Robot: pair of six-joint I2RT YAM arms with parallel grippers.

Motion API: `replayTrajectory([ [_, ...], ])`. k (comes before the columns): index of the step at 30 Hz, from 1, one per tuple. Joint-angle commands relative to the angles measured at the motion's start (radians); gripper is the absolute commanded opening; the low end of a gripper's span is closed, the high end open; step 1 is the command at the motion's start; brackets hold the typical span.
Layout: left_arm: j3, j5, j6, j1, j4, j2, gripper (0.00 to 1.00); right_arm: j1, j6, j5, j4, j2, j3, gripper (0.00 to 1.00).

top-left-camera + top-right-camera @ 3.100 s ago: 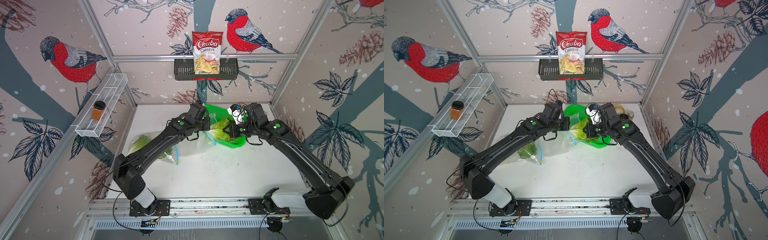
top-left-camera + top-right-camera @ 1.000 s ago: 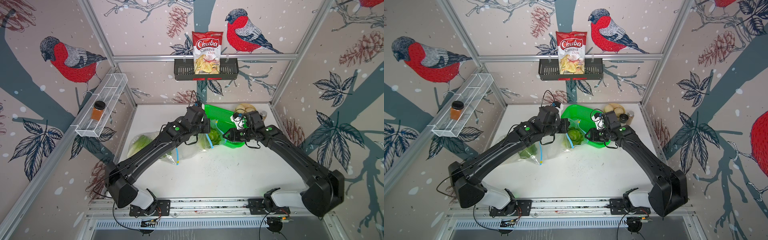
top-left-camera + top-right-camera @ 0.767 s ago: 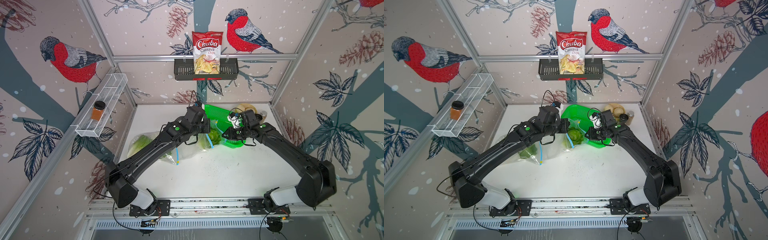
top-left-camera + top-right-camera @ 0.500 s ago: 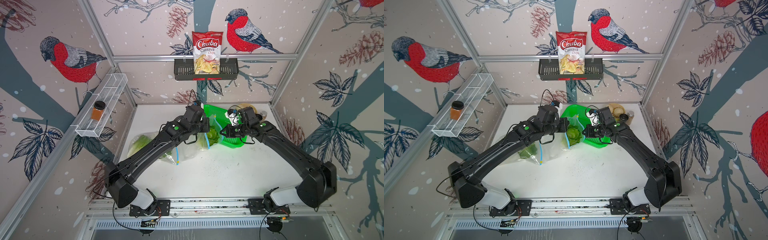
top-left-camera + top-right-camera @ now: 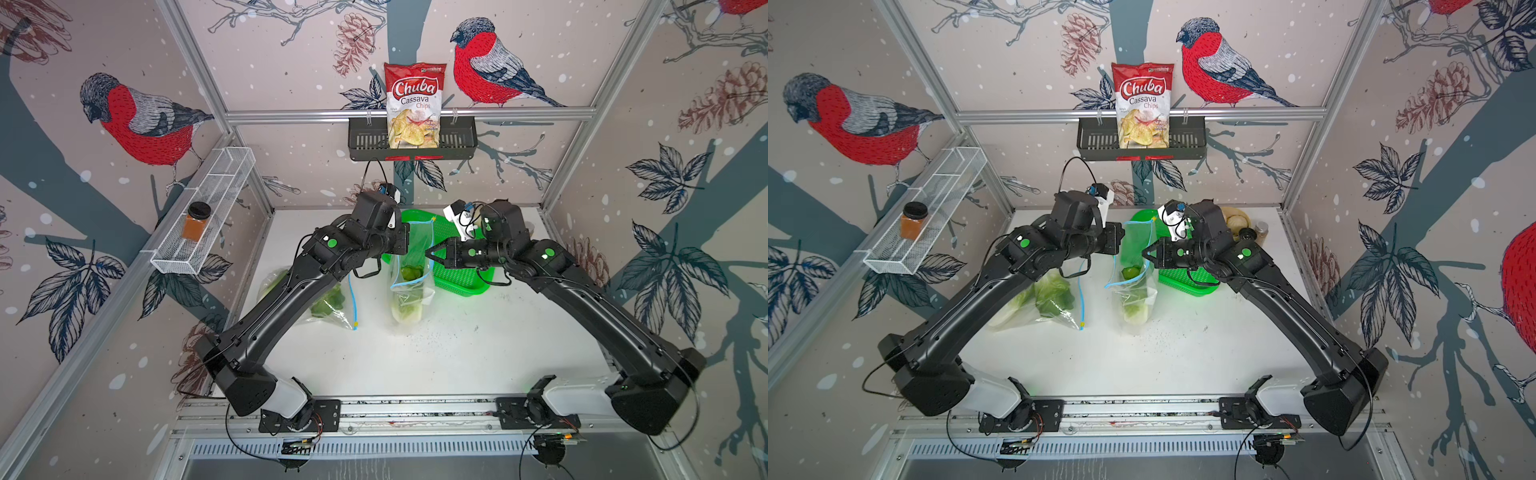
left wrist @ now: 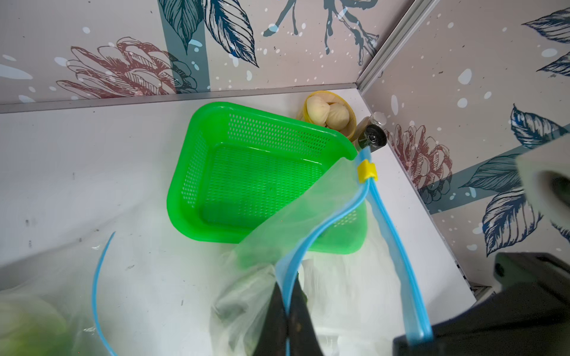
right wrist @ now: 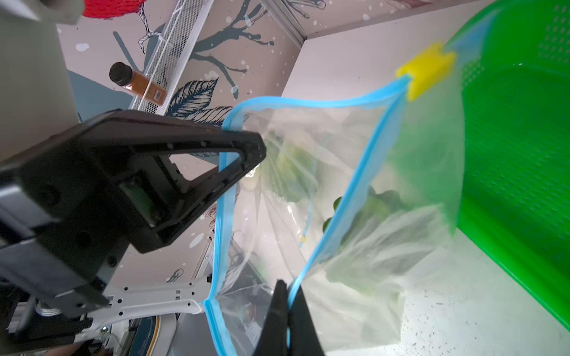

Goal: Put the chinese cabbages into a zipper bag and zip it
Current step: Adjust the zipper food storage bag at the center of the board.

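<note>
Right claw (image 5: 428,252) closed onto zipper bag (image 5: 415,249) rim, cabbage (image 5: 409,309) inside

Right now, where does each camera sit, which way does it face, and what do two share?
Top views: high in front, looking down on the white table; shows left arm and right arm whole, left claw and right claw pinching the zipper bag.
Left wrist: on the left arm, facing back-right over the green basket; its shut tips show.
Right wrist: on the right arm, facing leftward into the bag's mouth; its tips and the left claw show.
Shared: both wrist views show the yellow slider.
</note>
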Motion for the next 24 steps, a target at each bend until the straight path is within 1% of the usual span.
replayTrajectory([
  [1,0.004,0.024,0.104,0.01,-0.022,0.009,0.0,0.039,0.043,-0.005,0.098,0.008,0.006,0.0],
  [3,0.008,0.052,0.15,0.012,-0.018,0.022,0.0,0.058,0.041,-0.004,0.12,0.026,0.011,0.0],
  [4,0.012,0.072,0.176,0.012,-0.014,0.027,0.0,0.062,0.04,-0.004,0.129,0.033,0.016,0.02],
  [5,0.008,0.084,0.198,0.012,-0.006,0.029,0.0,0.064,0.035,-0.004,0.143,0.034,0.017,0.09],
  [8,0.005,0.087,0.251,0.012,-0.008,0.035,0.0,0.053,0.002,0.021,0.164,0.009,0.023,0.19],
  [10,0.0,0.089,0.277,0.012,-0.004,0.035,0.0,0.036,-0.023,0.036,0.184,-0.024,0.008,0.31],
  [12,-0.008,0.11,0.305,0.012,0.001,0.037,0.0,0.0,-0.049,0.031,0.206,-0.065,-0.014,0.35],
  [13,-0.013,0.117,0.316,0.012,0.004,0.037,0.0,-0.031,-0.06,0.017,0.222,-0.091,-0.03,0.38],
  [16,-0.028,0.119,0.337,0.012,0.022,0.033,0.0,-0.167,-0.082,-0.091,0.276,-0.153,-0.097,0.45],
  [18,-0.035,0.117,0.348,0.013,0.036,0.032,0.0,-0.255,-0.112,-0.125,0.266,-0.171,-0.123,0.46],
  [20,-0.035,0.115,0.36,0.013,0.04,0.035,0.0,-0.343,-0.143,-0.178,0.294,-0.191,-0.176,0.47],
  [24,-0.028,0.108,0.381,0.015,0.029,0.048,0.0,-0.449,-0.169,-0.293,0.414,-0.212,-0.304,0.46],
])
